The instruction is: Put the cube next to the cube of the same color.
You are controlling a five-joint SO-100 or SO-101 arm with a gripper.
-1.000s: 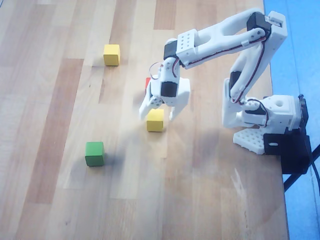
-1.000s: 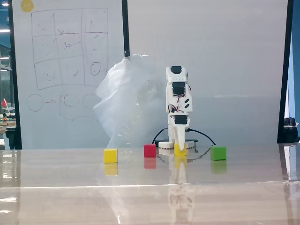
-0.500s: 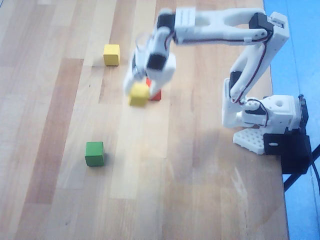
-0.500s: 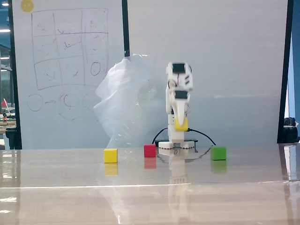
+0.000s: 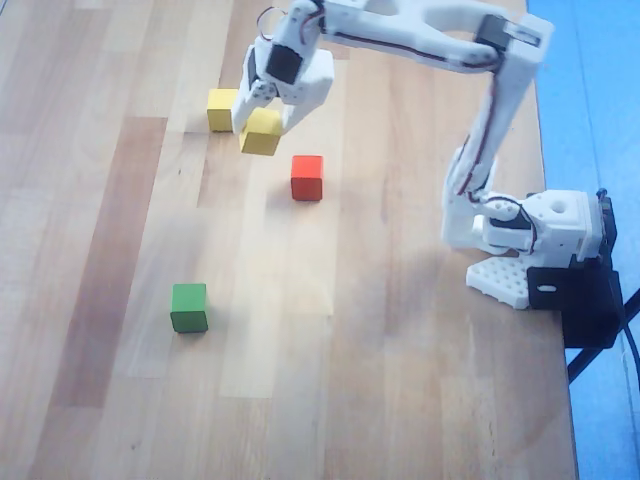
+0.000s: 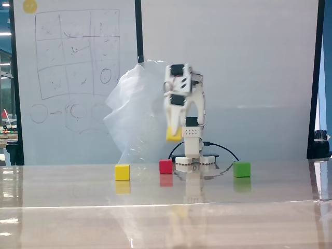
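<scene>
Four small cubes are showing in both views: two yellow, one red, one green. On the wooden table [image 5: 120,400], the red cube [image 5: 307,177] is sitting just below and to the right of the gripper in the overhead view, apart from everything else, while the green cube [image 5: 189,307] is lying well away toward the lower left. One white arm [image 5: 470,60] is reaching from its base [image 5: 530,240] at the right edge across the top of that view. Its gripper [image 5: 262,118] is pinching the cube [image 5: 261,133] between its two fingers, jaws closed only as far as the block's width. In the fixed view the gripper [image 6: 174,136] is carrying the cube [image 6: 174,135] clearly above the tabletop, higher than the red cube [image 6: 165,166] and slightly to the right of it. From overhead, the cube of the same color [image 5: 221,109] is resting flat just left of the held one, their edges seeming to overlap. Behind the arm, a crumpled clear plastic sheet [image 6: 135,114] and a whiteboard [image 6: 72,78] with drawn grids are standing.
</scene>
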